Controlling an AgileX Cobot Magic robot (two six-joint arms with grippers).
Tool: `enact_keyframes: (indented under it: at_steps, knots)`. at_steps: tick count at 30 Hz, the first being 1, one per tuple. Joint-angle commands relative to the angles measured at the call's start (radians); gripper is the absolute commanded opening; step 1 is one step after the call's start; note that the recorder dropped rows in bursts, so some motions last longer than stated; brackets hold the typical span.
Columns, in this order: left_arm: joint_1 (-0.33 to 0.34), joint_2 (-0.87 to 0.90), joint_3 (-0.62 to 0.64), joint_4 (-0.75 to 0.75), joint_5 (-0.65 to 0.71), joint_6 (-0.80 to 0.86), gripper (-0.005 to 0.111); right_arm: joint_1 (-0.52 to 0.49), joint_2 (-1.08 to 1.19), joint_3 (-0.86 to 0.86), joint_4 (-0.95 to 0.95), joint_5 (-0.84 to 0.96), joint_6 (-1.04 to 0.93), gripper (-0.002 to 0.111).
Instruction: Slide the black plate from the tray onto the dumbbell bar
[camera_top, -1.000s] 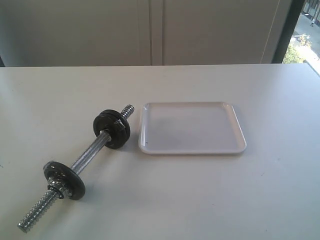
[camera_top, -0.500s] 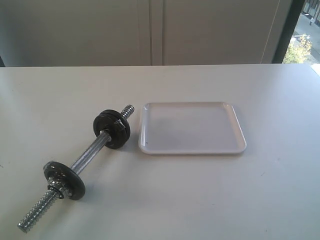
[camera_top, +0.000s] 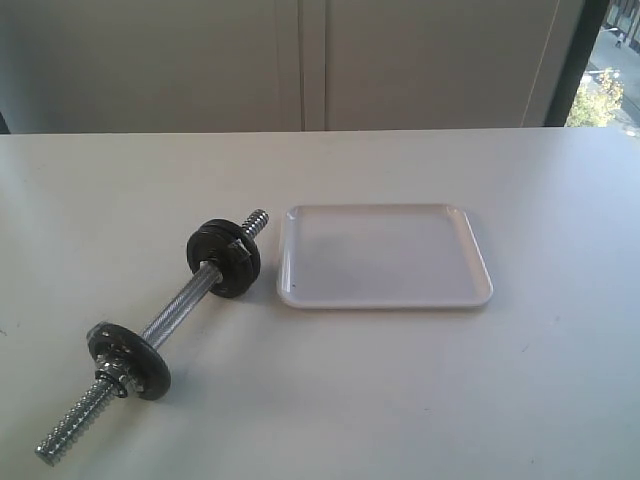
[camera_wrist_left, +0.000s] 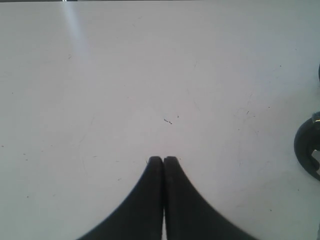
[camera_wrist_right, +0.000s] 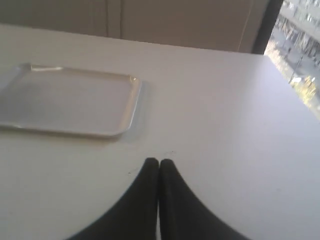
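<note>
- One tray (camera_top: 385, 258) is counted.
- One dumbbell bar (camera_top: 180, 308) is counted.
- Dark discs are seen at two spots on it: far discs (camera_top: 224, 258), near disc (camera_top: 128, 359).

Your white table (camera_top: 400, 400) runs back to a pale panelled wall (camera_top: 300, 60). Near its front left a black disc (camera_top: 128, 360) stands on edge. At far right, past a dark window frame (camera_top: 578, 60), you see what may be sunlit greenery (camera_top: 600, 100).

The right hand (camera_wrist_right: 159, 164), fingers pressed together, is pointing across the white bench (camera_wrist_right: 225, 125); the tray (camera_wrist_right: 65, 100) is lying at ten o'clock from it.
</note>
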Motion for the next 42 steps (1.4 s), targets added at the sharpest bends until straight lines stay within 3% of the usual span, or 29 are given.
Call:
enact_keyframes:
  at_steps: [1,11,18,42]
  knots:
    - [0.001,-0.005,0.004,-0.002,-0.004,-0.006,0.000,-0.006,-0.005,0.004,0.000,-0.002,0.177,0.000]
    - [0.001,-0.005,0.004,-0.002,-0.004,-0.006,0.000,-0.006,-0.005,0.004,0.000,-0.002,0.155,0.000]
    - [0.001,-0.005,0.004,-0.002,-0.004,-0.006,0.000,-0.006,-0.005,0.004,0.000,0.000,-0.134,0.000]
    - [0.001,-0.005,0.004,-0.002,-0.004,-0.006,0.000,-0.006,-0.005,0.004,0.000,-0.004,-0.134,0.000]
